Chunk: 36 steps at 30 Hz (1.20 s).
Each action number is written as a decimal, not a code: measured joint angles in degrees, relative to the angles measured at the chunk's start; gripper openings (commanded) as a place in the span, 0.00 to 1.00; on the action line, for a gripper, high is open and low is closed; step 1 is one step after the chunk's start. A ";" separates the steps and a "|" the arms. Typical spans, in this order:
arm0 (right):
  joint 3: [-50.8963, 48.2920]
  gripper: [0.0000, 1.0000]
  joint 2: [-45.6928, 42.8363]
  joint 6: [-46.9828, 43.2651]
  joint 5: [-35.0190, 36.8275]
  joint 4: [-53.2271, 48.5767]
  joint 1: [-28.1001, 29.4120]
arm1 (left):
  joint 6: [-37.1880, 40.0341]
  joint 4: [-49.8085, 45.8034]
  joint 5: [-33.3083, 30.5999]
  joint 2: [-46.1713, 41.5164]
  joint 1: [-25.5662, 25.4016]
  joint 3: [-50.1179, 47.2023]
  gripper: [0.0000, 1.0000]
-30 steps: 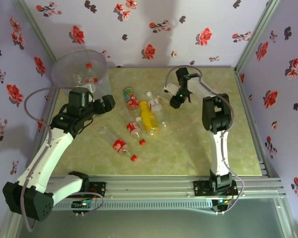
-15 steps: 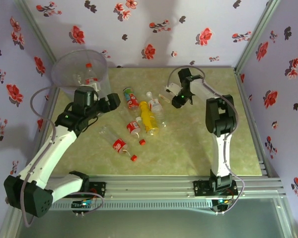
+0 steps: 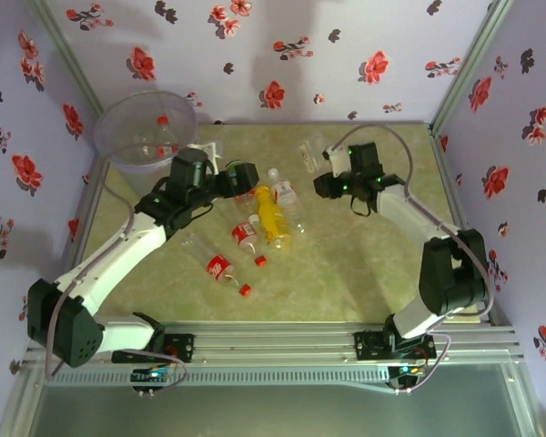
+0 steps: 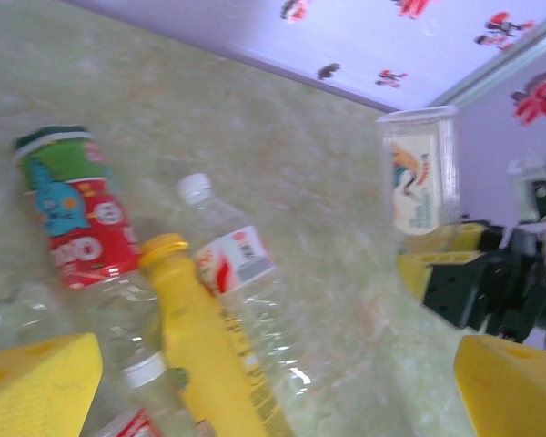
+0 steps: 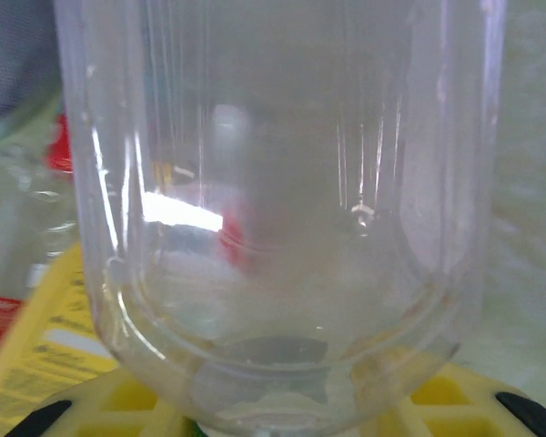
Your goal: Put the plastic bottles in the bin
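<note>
**Left pincer hovering wide over the pile, right one gripping a clear bottle**

At far left the bin [image 3: 118, 137] is standing on the table [image 3: 364, 264] in the back corner, with a red-capped bottle [image 3: 164, 137] lying inside it. Just to its right, the left gripper [image 3: 246, 176] is hanging over the loose bottles. Its yellow fingers [image 4: 36, 387] are spread far apart and are holding nothing. Below it, in the wrist view, a green-and-red-labelled bottle [image 4: 77, 218], a yellow bottle [image 4: 205, 355] and a white-capped bottle [image 4: 246, 291] are lying side by side, touching. Nearer the arm bases, a red-labelled bottle [image 3: 223, 270] is lying apart from them on the table.

Further right, the right gripper [image 3: 323, 182] is pinching a clear bottle [image 3: 309, 155] by its neck. That bottle is sticking out toward the back wall, well apart from the bin.
</note>
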 measured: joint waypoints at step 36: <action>-12.20 0.22 -5.62 20.11 -10.73 22.03 10.36 | -7.93 14.01 8.57 17.81 -6.16 5.84 0.58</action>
